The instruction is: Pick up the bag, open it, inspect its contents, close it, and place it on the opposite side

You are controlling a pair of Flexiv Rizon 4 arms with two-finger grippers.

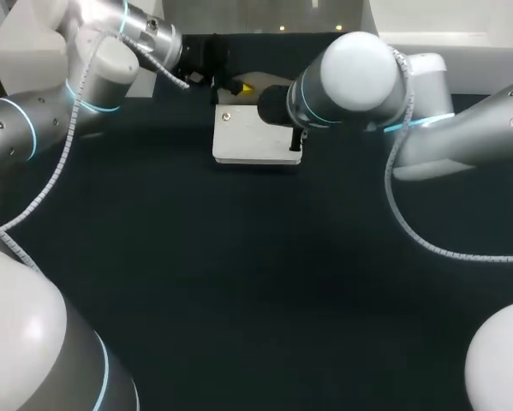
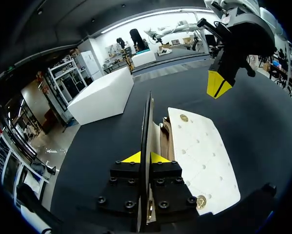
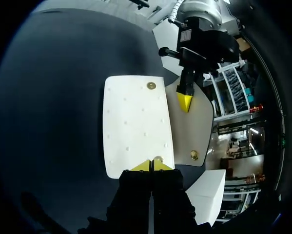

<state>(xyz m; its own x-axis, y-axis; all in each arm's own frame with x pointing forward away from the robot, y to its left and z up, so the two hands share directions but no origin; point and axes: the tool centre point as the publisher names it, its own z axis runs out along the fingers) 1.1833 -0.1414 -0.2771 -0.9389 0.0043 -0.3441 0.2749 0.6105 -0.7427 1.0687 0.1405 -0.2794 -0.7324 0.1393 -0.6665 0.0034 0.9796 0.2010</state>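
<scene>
A flat white bag [image 1: 254,137] lies at the far middle of the dark table. Its flap [image 3: 197,124] is raised, showing a beige inner face with a brass snap. My left gripper [image 2: 145,157] is shut on that flap, which it views edge-on as a thin dark strip [image 2: 147,122] beside the white body [image 2: 199,156]. From above, the left gripper [image 1: 239,86] is at the bag's far edge. My right gripper [image 3: 151,165] is shut, its tips at the edge of the white panel [image 3: 133,126] near a snap. In the left wrist view the right gripper [image 2: 217,87] hangs just past the bag's far end.
White blocks stand at the back left [image 1: 20,43] and back right [image 1: 462,26] of the table. Dark tabletop [image 1: 256,282] stretches in front of the bag. My right arm's large wrist [image 1: 350,81] covers the bag's right side from above.
</scene>
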